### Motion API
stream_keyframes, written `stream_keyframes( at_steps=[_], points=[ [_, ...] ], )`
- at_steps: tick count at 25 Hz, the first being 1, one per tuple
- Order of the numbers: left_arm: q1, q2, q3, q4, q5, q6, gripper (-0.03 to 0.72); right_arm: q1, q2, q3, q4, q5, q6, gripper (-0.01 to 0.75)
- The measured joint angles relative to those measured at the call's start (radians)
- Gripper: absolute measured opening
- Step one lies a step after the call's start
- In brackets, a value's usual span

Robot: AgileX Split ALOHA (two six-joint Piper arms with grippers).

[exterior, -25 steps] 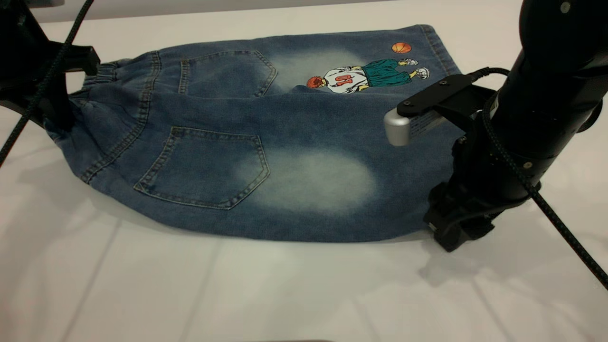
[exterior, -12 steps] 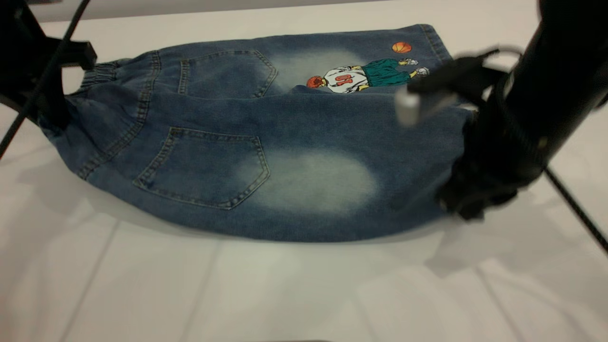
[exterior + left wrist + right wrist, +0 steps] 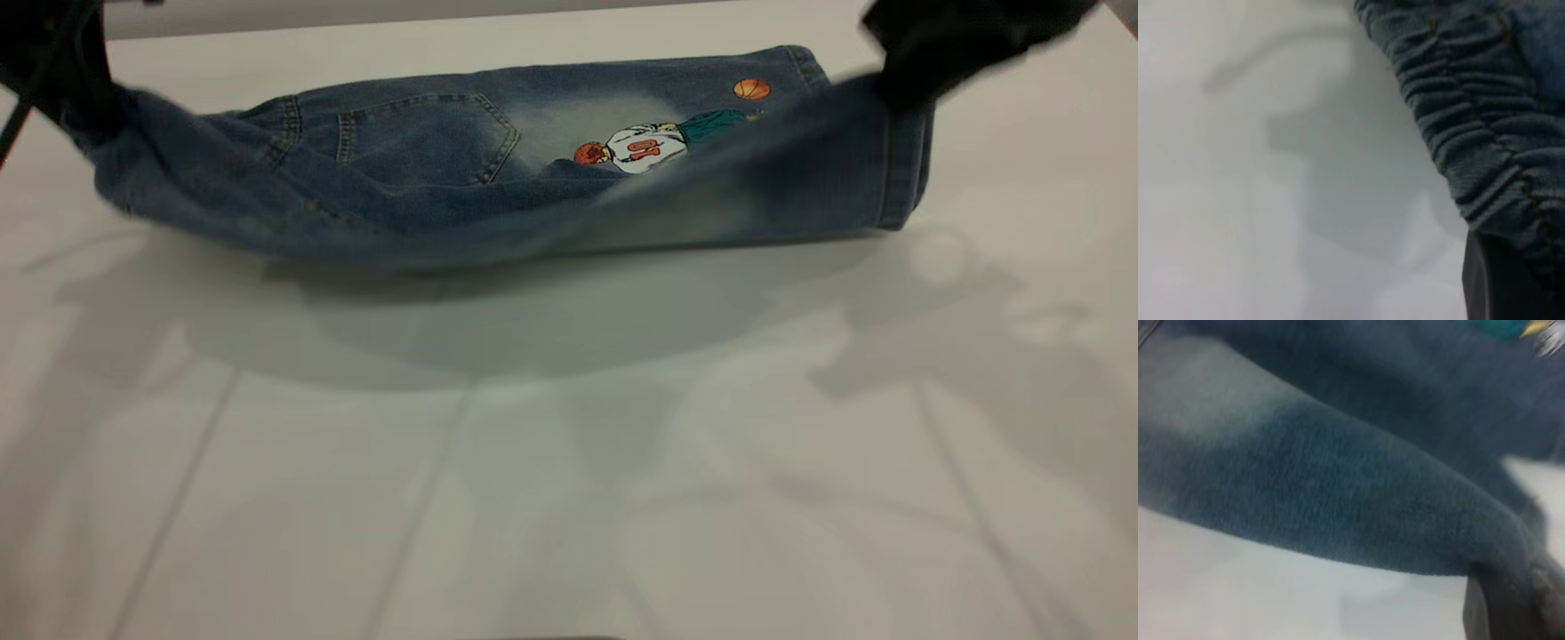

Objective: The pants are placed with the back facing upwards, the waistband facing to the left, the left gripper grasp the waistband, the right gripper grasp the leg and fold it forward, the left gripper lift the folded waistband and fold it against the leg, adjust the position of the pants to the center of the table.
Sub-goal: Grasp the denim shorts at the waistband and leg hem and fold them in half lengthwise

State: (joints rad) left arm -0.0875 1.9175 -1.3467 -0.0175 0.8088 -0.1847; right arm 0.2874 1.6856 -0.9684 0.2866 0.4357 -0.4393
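While the white surface [image 3: 569,498] lies bare in front, the pants [image 3: 427,151] hang over its far half, their near edge raised off it and sagging in the middle between two holds. Denim this soft drapes under its own weight and will likely swing, so the seamed edges are the sound places to grip. Next in size, the leg [image 3: 827,187] is lifted at the right, its stitched hem pinched by the right claw [image 3: 925,67], clenched on the cloth. Opposite, the gathered waistband [image 3: 1478,127] is clamped in the left claw [image 3: 84,111], which grips it at the left end. Smallest, the cartoon print [image 3: 645,149] lies flat on the far leg.
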Motion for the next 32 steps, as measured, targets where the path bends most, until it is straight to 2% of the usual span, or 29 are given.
stream_keyframes(
  at_steps=[8, 13, 17, 26, 32],
  points=[
    [0.000, 0.002, -0.058, -0.146, -0.064, -0.040, 0.084, -0.068, 0.139, -0.253, -0.002, 0.159, -0.015, 0.036],
    [0.000, 0.026, -0.058, -0.188, -0.115, -0.219, 0.084, -0.078, 0.222, -0.381, -0.003, 0.255, -0.018, 0.036],
    [0.012, 0.048, -0.058, -0.195, -0.177, -0.390, 0.084, -0.090, 0.277, -0.473, -0.004, 0.291, -0.018, 0.036],
    [0.048, 0.124, -0.058, -0.223, -0.399, -0.624, 0.084, -0.115, 0.451, -0.652, -0.004, 0.279, -0.019, 0.036],
    [0.050, 0.213, -0.058, -0.350, -0.568, -0.637, 0.084, -0.117, 0.545, -0.697, -0.001, 0.132, -0.019, 0.036]
  ],
)
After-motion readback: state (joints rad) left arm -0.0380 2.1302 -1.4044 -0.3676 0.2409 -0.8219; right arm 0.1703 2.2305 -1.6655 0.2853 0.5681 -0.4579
